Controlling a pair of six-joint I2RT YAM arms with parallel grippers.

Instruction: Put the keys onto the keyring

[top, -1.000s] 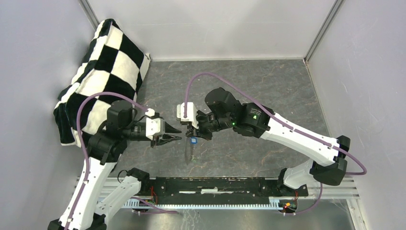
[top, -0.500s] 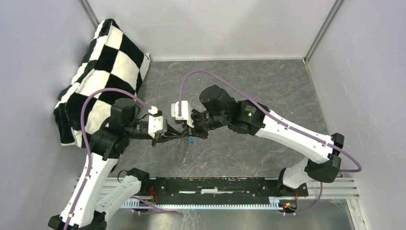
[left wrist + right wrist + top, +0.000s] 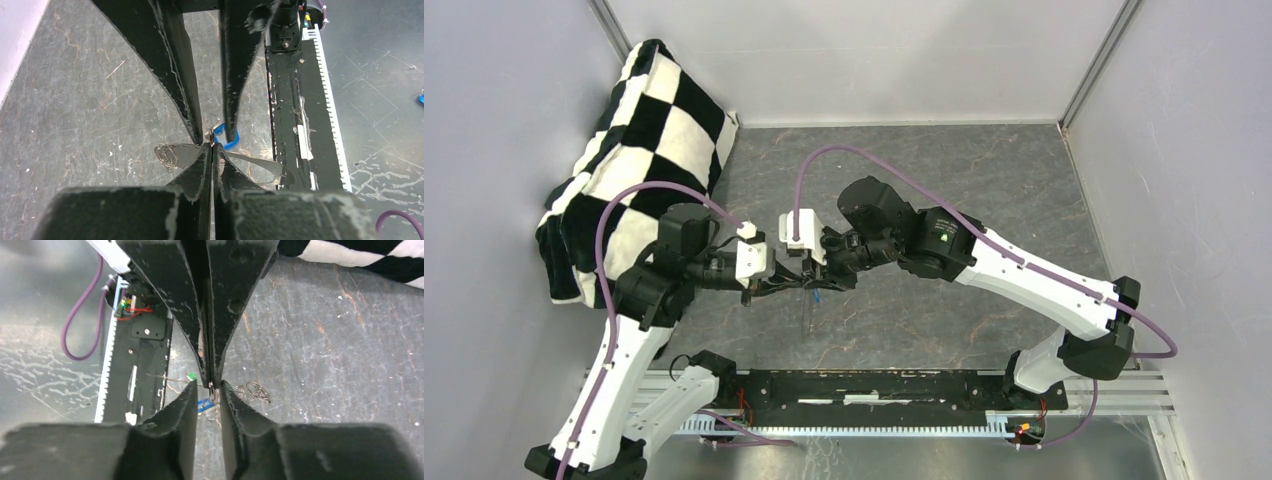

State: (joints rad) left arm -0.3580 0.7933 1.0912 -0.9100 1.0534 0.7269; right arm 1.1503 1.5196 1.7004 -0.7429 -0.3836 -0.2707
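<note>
The keyring (image 3: 167,154) is pinched in the shut left gripper (image 3: 212,150), the blue key (image 3: 232,140) at its 3 o'clock. The barely open right gripper (image 3: 208,386) does not hold that key. The key should be slid on slowly.

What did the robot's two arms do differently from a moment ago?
The left gripper pinched shut, and the right gripper edged left, so their tips now meet beside the blue key. The key and the keyring still dangle there. The checkered cloth has not moved.
</note>
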